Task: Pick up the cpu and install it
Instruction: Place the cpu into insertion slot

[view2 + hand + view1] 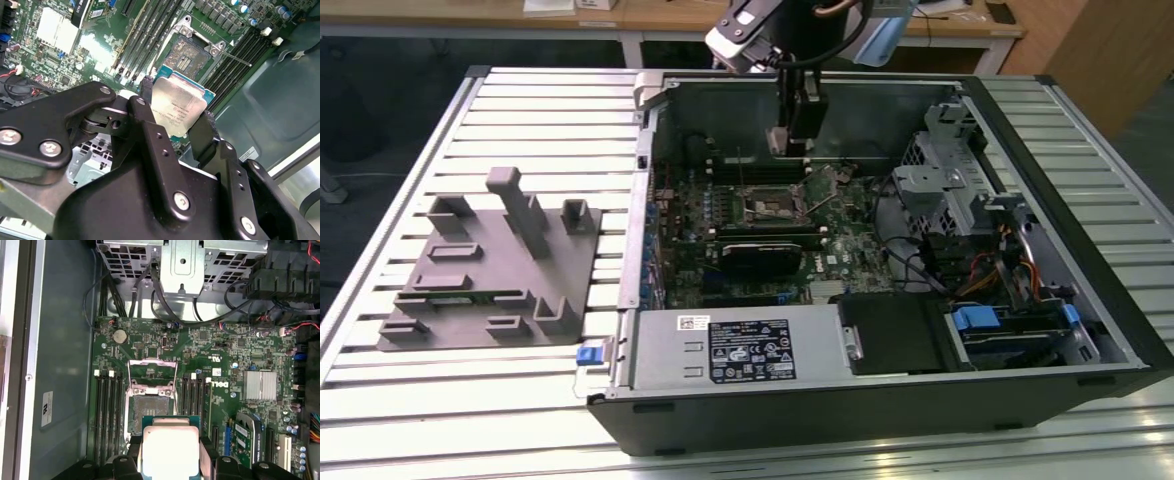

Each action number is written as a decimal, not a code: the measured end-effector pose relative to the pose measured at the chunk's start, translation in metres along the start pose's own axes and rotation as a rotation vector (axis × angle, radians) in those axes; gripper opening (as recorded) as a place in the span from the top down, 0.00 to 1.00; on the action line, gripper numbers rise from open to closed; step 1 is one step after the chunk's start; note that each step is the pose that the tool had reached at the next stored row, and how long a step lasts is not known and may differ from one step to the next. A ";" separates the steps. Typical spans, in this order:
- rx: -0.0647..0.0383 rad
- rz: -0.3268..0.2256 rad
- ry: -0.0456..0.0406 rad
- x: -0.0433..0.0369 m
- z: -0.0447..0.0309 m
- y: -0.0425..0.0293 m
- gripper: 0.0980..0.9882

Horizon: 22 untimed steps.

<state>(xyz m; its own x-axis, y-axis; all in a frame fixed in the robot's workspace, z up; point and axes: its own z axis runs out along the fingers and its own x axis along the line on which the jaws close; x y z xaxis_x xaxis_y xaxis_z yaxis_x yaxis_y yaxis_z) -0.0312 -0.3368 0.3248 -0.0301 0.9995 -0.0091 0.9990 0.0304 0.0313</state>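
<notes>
Tool (pixel 176 107) clenched on the cpu (pixel 171 447) by two opposite edges. Open socket (pixel 151 407) lies just beyond the tool; we judge a level cpu, square to it, matters most.

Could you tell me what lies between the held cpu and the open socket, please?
Nothing: in both wrist views the cpu, in the gripper, faces the socket with no object between.

Directly beneath the gripper (pixel 790 142) lies the green motherboard (pixel 781 225) inside the open computer case (pixel 1067 330), with its socket (pixel 767 205) (load plate swung open) just under. Beyond the board from the gripper sits a long grey box (pixel 734 350). A grey plastic fixture (pixel 487 265) rests well apart, toward the exterior view's left, on the slatted table (pixel 400 420).
</notes>
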 end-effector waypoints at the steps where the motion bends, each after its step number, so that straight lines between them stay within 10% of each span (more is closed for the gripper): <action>1: 0.000 0.000 0.0000 0.0001 0.0009 -0.0001 0.50; 22: 0.000 0.000 -0.0001 0.0025 0.0054 -0.0001 0.50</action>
<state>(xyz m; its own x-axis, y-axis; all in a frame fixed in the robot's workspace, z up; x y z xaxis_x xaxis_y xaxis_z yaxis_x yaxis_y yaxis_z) -0.0312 -0.3344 0.3193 -0.0298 0.9995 -0.0093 0.9991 0.0301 0.0312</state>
